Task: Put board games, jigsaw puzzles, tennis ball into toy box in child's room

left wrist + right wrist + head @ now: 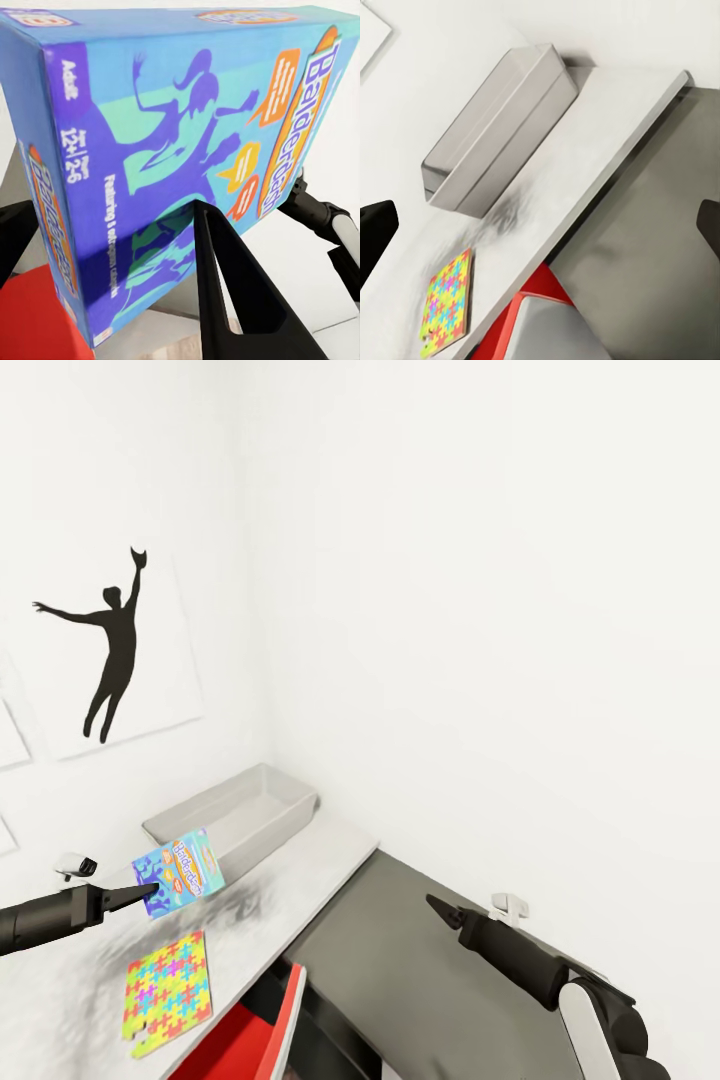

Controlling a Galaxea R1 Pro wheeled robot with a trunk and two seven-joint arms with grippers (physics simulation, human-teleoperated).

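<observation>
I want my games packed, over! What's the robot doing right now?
Left gripper shut on blue board game, held near toy box. Right gripper empty. Jigsaw puzzle waits on table. Nothing blocking.

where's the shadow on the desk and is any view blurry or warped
Head view: a dark smudgy shadow lies on the table beside the toy box, under the board game held by the left hand; walls' lines run straight. Right wrist view: same smudge near the jigsaw puzzle, sharp. Left wrist view: the box looms close, its print soft.
</observation>
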